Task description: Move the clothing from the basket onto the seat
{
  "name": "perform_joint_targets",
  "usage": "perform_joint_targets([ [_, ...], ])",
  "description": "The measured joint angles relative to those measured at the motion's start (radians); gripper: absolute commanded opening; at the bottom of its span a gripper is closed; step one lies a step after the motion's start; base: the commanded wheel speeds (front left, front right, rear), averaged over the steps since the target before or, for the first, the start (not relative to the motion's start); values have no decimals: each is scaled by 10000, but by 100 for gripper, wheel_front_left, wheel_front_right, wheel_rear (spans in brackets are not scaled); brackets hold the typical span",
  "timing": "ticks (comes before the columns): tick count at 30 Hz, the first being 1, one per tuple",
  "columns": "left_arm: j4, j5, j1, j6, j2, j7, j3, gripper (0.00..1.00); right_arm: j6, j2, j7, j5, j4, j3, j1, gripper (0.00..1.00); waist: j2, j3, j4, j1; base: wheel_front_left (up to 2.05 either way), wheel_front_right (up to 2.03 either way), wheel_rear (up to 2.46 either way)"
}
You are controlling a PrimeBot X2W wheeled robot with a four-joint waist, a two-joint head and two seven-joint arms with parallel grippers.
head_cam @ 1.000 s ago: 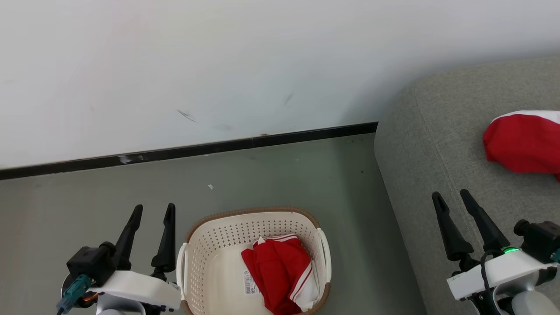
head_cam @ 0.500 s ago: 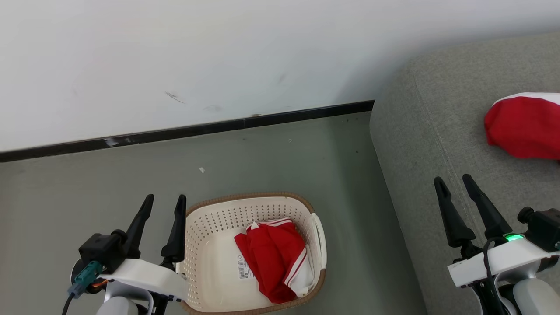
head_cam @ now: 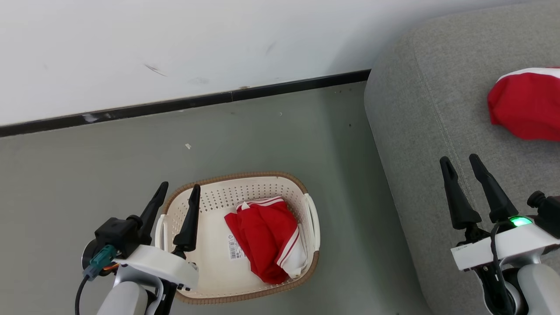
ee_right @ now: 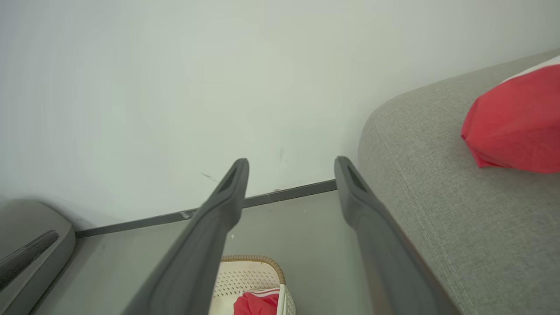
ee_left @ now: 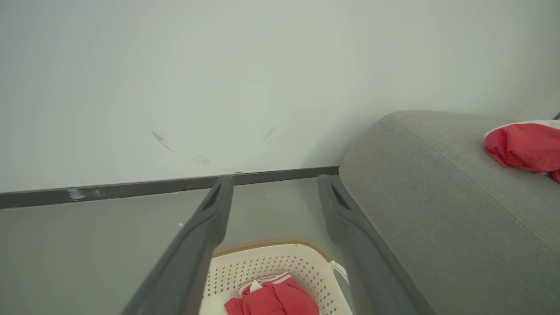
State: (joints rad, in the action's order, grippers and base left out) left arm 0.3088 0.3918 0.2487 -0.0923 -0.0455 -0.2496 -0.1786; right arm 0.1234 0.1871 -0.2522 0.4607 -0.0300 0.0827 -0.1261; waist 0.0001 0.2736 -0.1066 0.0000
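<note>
Both pincers are spread wide and carry nothing! The left gripper sits near left, its dark fingers crossing the left rim of the cream-white perforated plastic basket with the brown woven-look edge, which stands on the grey floor. Inside, by the basket's right wall, lies a crumpled bright red garment with white stripes, with a barcode label just left of it. The right gripper hangs over the big grey-green fabric seat on the right, where a second red and white garment rests farther off. A strip of floor separates basket and seat; beyond, a black skirting board runs under the white wall, a small white scrap near it
</note>
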Motion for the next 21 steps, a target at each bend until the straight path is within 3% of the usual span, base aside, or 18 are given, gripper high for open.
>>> perform_joint_targets([
  [21,1139,-232,1439,-161,-21,207,-577,100,0,-276,-2,182,598,-98,-883,100,0,1713,-497,0,0,0,0],
])
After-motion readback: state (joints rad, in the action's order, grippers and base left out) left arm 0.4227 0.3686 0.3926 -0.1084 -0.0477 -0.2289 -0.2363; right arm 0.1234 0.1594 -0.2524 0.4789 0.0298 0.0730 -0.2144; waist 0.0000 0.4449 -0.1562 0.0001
